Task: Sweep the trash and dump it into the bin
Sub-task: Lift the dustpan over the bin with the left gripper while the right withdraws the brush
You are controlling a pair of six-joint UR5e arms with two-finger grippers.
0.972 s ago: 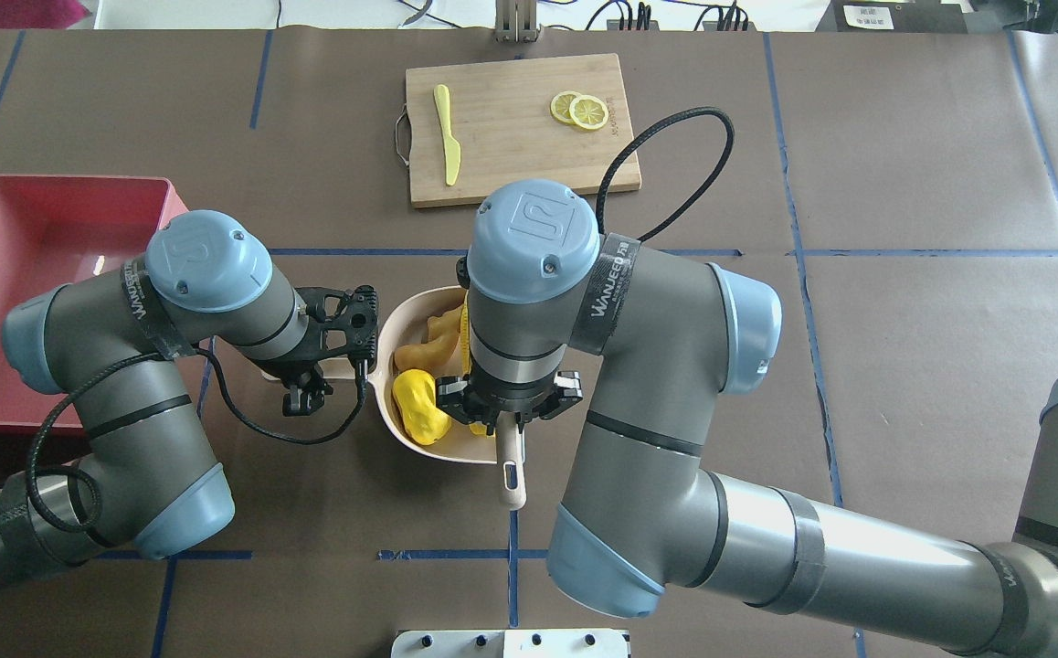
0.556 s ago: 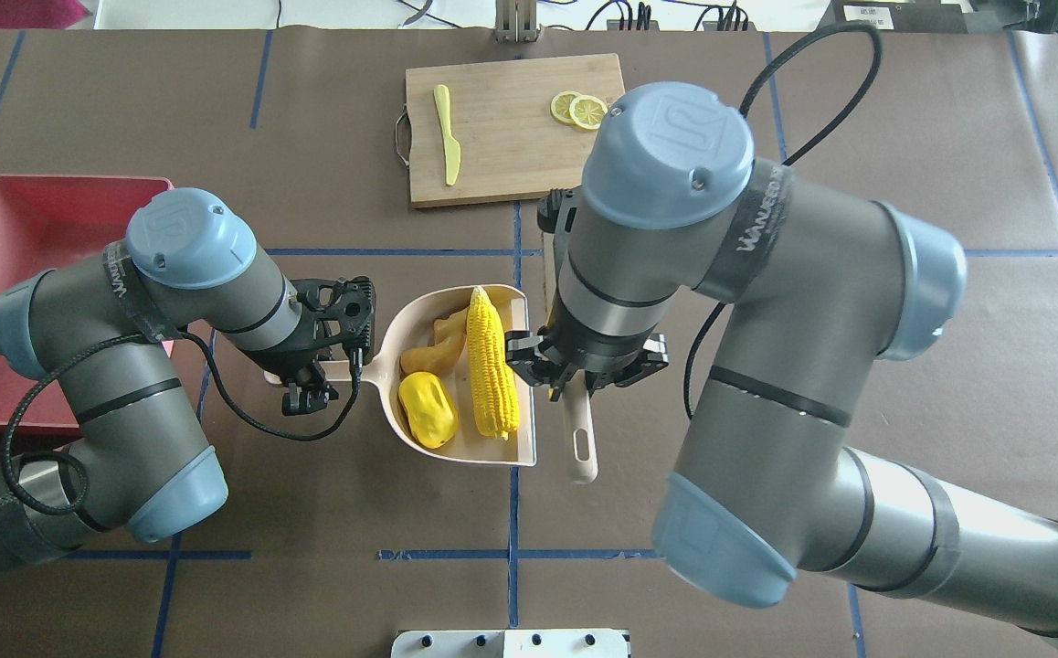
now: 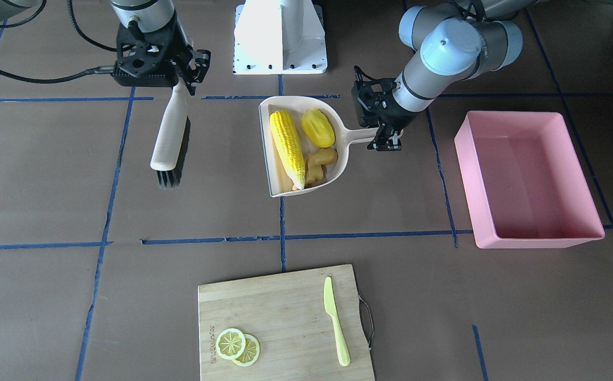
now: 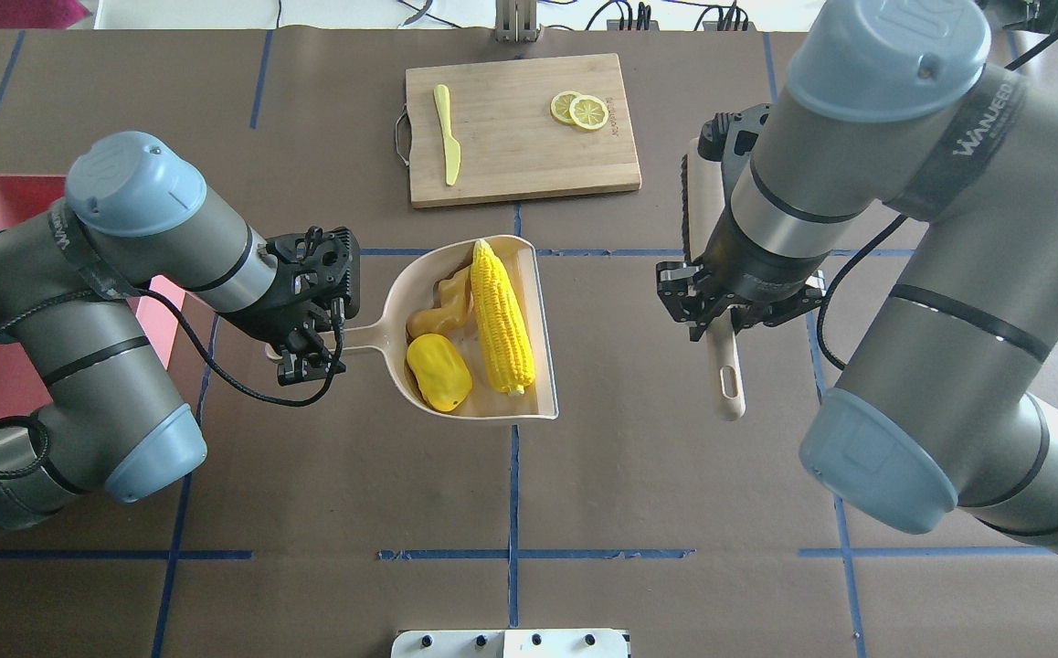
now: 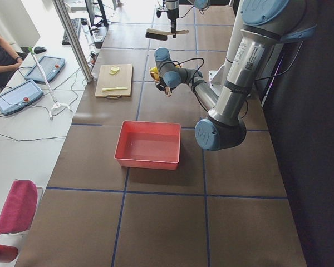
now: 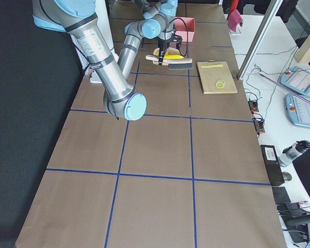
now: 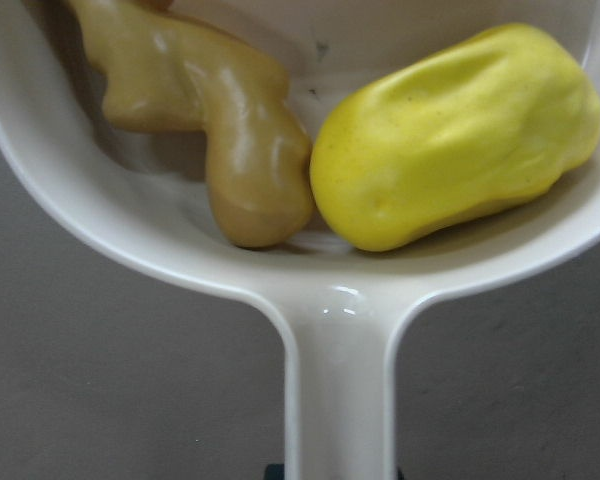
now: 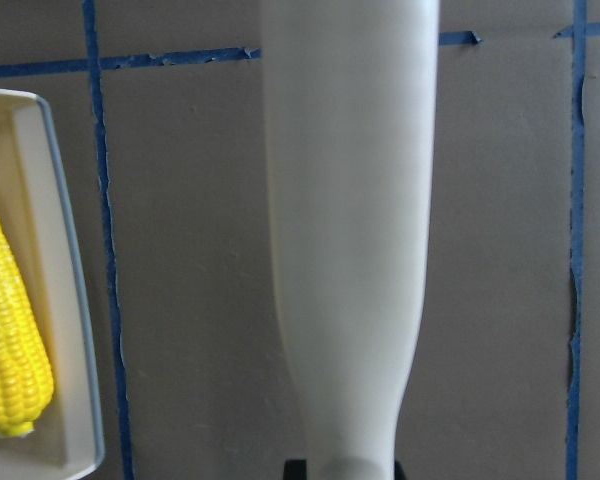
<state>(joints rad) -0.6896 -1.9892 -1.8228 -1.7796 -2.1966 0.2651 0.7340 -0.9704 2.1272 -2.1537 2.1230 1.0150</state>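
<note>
A cream dustpan [image 4: 543,347] sits at the table's middle, holding a yellow corn cob [image 4: 502,315], a yellow potato-like lump [image 4: 439,372] and a tan ginger root [image 4: 438,306]. My left gripper [image 4: 310,343] is shut on the dustpan's handle [image 7: 340,400]. My right gripper [image 4: 732,315] is shut on a cream brush [image 4: 728,384], held well to the right of the pan. The pink bin [image 4: 13,194] stands at the far left, partly hidden by my left arm. In the front-facing view the bin [image 3: 539,237] looks empty.
A wooden cutting board [image 4: 520,155] lies at the far middle with a pale green knife [image 4: 447,132] and lemon slices [image 4: 581,110] on it. The robot's white base plate [image 4: 511,642] is at the near edge.
My right arm has carried the brush off to the right, away from the dustpan, uncovering the corn. My left arm has shifted the dustpan slightly farther from the robot.
</note>
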